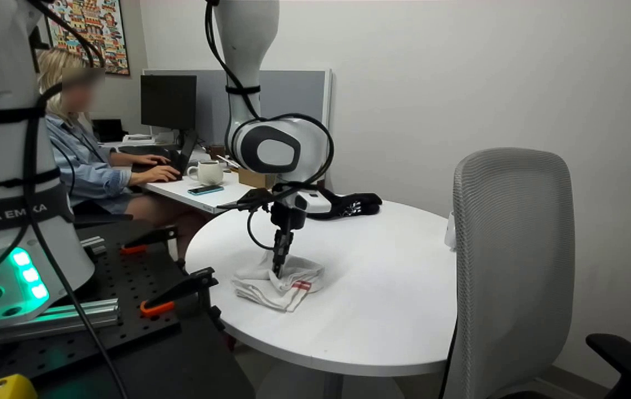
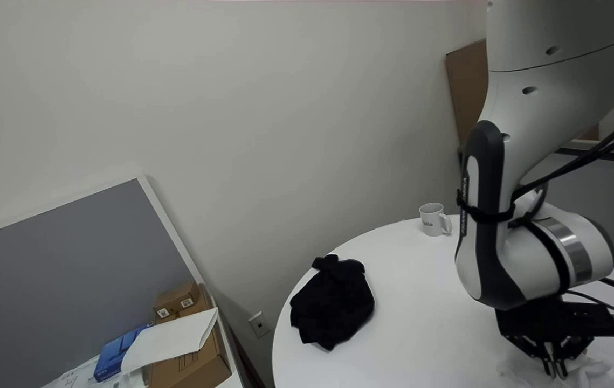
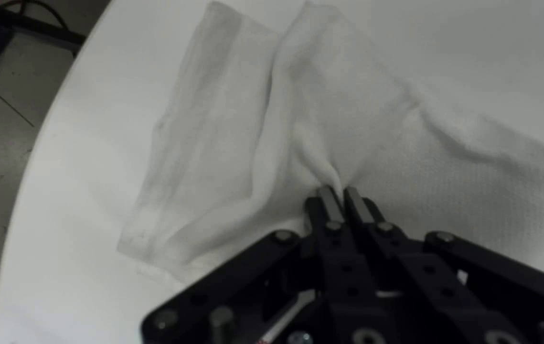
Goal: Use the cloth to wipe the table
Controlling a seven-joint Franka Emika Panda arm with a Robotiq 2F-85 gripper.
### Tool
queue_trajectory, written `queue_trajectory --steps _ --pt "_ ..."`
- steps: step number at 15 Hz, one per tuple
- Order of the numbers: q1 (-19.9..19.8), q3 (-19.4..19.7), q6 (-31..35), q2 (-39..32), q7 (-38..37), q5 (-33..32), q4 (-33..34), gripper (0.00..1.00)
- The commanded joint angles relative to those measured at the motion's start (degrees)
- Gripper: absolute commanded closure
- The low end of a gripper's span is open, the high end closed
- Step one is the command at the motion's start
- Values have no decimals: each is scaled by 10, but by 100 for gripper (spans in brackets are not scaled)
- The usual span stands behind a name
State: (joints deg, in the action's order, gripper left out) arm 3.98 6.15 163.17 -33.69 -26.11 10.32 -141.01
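Observation:
A white cloth (image 1: 268,291) with a red stripe lies crumpled on the round white table (image 1: 381,293), near the edge by the robot base. My gripper (image 1: 278,270) points down at the cloth's middle. In the wrist view my gripper's fingertips (image 3: 341,193) are nearly together, with a pinched fold of the cloth (image 3: 343,86) between them. Folds run out from the pinch, and the rest of the cloth lies on the table. In an exterior view the cloth (image 2: 600,374) is partly cut off at the bottom edge, below the gripper (image 2: 554,371).
A black garment (image 2: 333,304) lies on the table's far side. A white mug (image 2: 432,220) stands near the table edge. A grey chair (image 1: 514,266) stands against the table. A desk (image 1: 182,194) with a seated person adjoins the table. Black clamps (image 1: 182,291) sit by the base.

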Motion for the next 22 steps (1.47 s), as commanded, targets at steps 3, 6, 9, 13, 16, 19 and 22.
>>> queue_trajectory --steps 3,6,9,13,16,19,22 --pt "4 55 -2 -16 -7 -1 53 99" --pt "22 48 -18 -42 -13 -7 124 99" --pt "55 32 -39 -81 -17 -16 211 99" --pt "99 8 -64 -127 -8 -30 313 99" --pt "123 -1 -80 -156 3 -49 367 99" --pt "128 3 -90 -178 5 -60 396 99" --pt "101 13 -94 -192 6 -54 410 99"
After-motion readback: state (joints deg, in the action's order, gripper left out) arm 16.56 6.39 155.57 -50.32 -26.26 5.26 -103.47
